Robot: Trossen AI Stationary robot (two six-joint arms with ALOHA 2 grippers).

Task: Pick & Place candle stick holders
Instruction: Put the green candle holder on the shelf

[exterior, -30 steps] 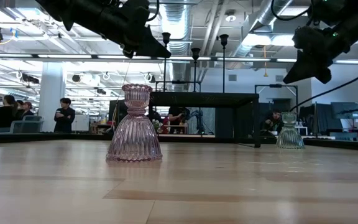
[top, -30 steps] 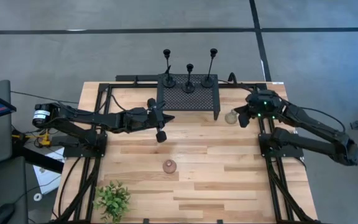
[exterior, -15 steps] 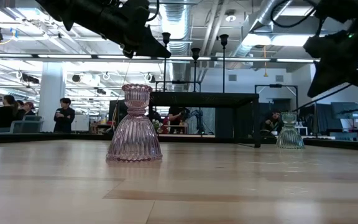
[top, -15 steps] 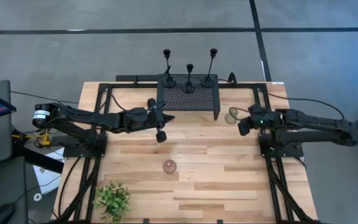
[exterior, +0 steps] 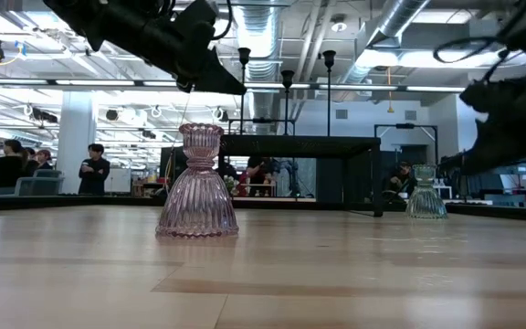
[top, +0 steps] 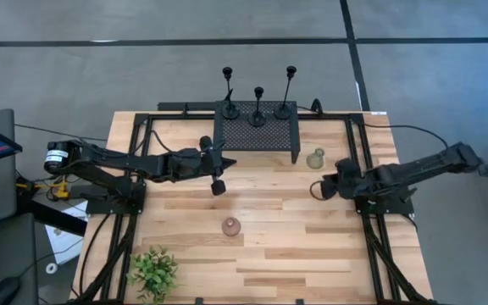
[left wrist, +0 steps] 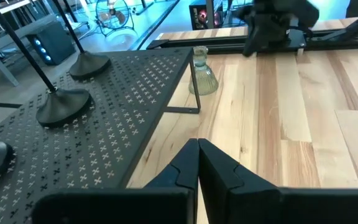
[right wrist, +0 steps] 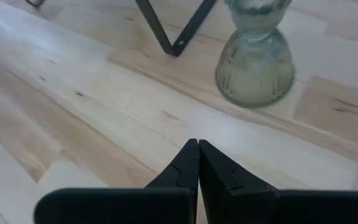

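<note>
Three black candlesticks (top: 257, 103) stood on the perforated black stand (top: 257, 134) at the table's far edge. Left gripper (top: 219, 186) hovered just before the stand, right gripper (top: 318, 190) near the green glass holder (top: 315, 158), both pinched shut and empty. Approach stage, I judged; jaws needed opening first.

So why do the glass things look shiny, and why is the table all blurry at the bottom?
Low view: ceiling lights shine through the ribbed pink glass holder, while the wooden table nearest the camera is out of focus. Right wrist view: the green glass holder catches pale glare, and the shut right pincer looks dark.
</note>
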